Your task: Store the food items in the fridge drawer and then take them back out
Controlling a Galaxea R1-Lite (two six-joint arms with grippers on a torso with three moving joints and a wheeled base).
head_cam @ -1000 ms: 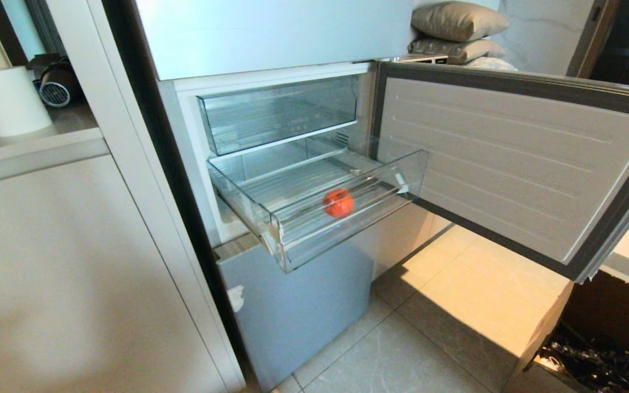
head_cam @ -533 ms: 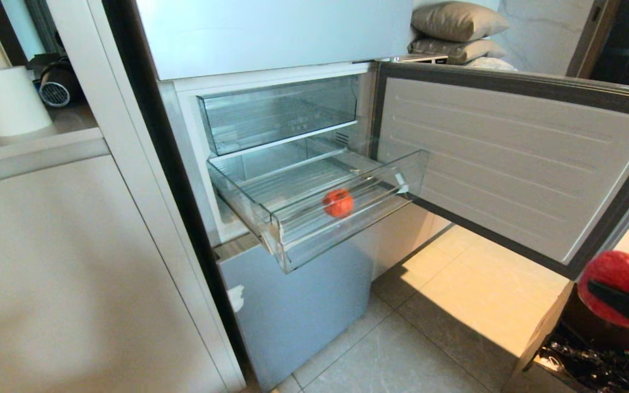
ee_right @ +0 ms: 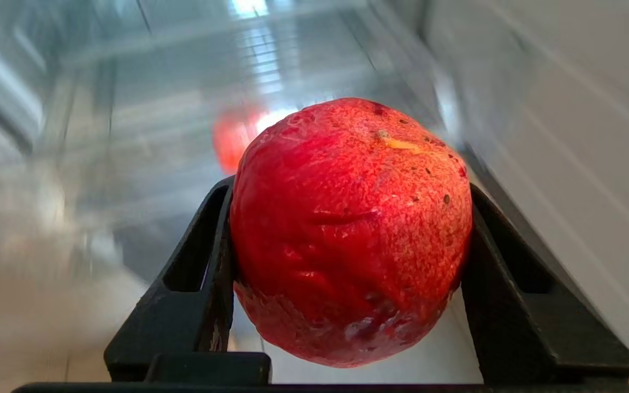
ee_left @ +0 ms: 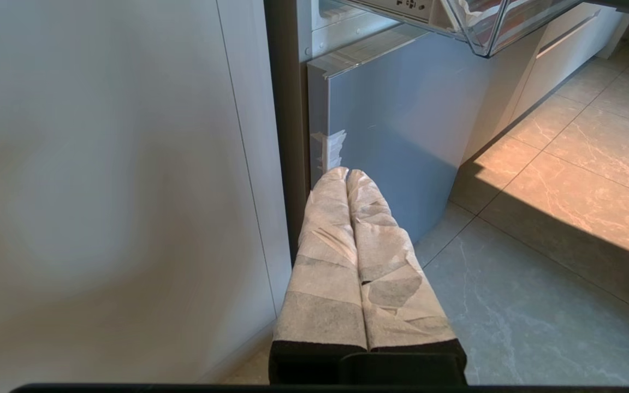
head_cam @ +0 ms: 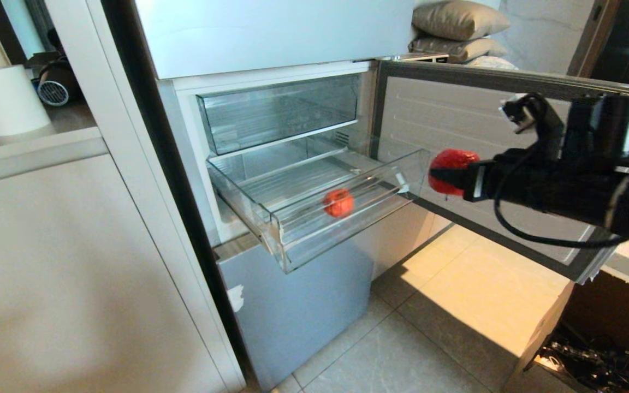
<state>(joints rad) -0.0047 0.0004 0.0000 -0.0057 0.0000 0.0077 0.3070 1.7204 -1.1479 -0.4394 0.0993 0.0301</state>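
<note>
Your right gripper [head_cam: 445, 176] has come up beside the drawer [head_cam: 347, 218], jaws clamped on an apple [head_cam: 452, 164]. Another apple [head_cam: 338, 202] already lies inside, so you are storing the second.

My right arm [head_cam: 571, 183]: matte black housing, glossy black cylindrical joint, looped black cable, black angular fingers [ee_right: 205, 262]. My left gripper [ee_left: 355, 174]: fingers wrapped in wrinkled whitish tape over black bases.

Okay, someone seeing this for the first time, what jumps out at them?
The black right claw grips a big red apple in mid-air, just right of the pulled-out clear drawer, in front of the open fridge door. A smaller red fruit lies in that drawer. The left claw, wrapped in pale tape, hangs shut low by the fridge's bottom panel.
</note>
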